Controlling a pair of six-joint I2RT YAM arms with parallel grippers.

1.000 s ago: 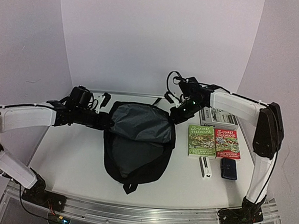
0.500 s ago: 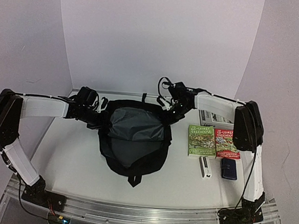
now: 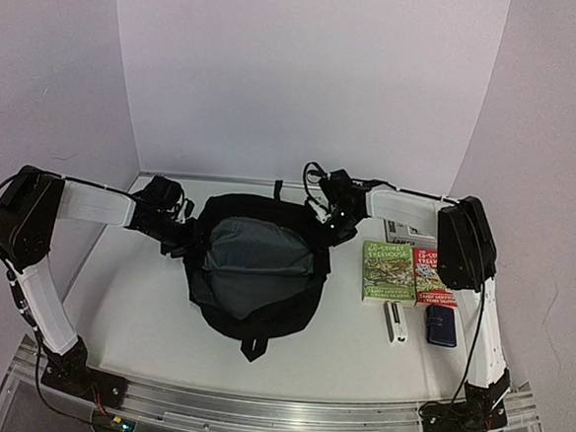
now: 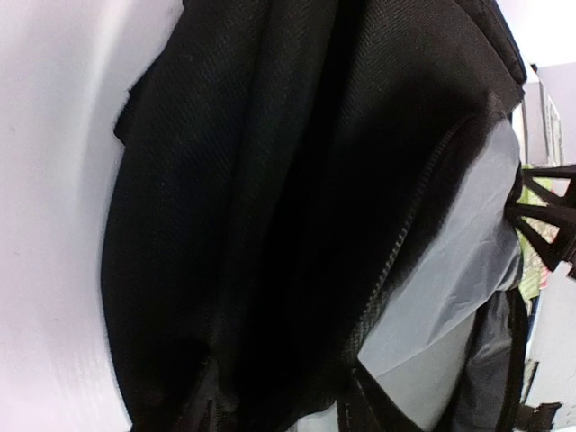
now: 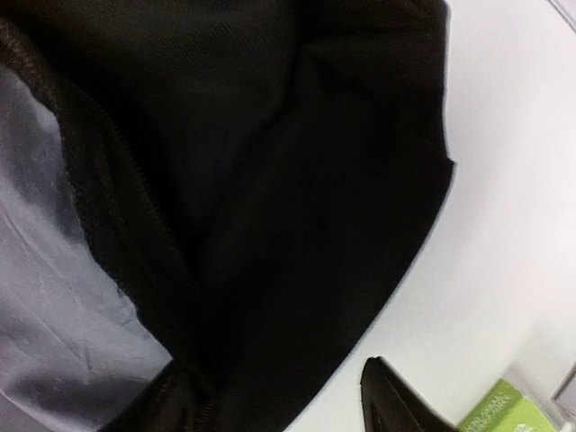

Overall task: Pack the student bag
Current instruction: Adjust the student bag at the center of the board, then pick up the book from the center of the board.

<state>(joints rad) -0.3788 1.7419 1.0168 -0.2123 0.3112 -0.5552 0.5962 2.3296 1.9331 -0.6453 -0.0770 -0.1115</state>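
Left arm (image 3: pixel 91 202) and right arm (image 3: pixel 408 203) reach toward each other across the far side.
Each folds at a raised elbow, its forearm lying nearly level and pointing inward. The left gripper (image 3: pixel 184 236) and the right gripper (image 3: pixel 329 222) are at opposite rims of the student bag (image 3: pixel 252 307).

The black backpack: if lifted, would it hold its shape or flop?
Probably floppy: the backpack is creased soft fabric, its mouth sagging open on grey lining. Likely light, as it lies flat and looks empty. Unlikely to roll.
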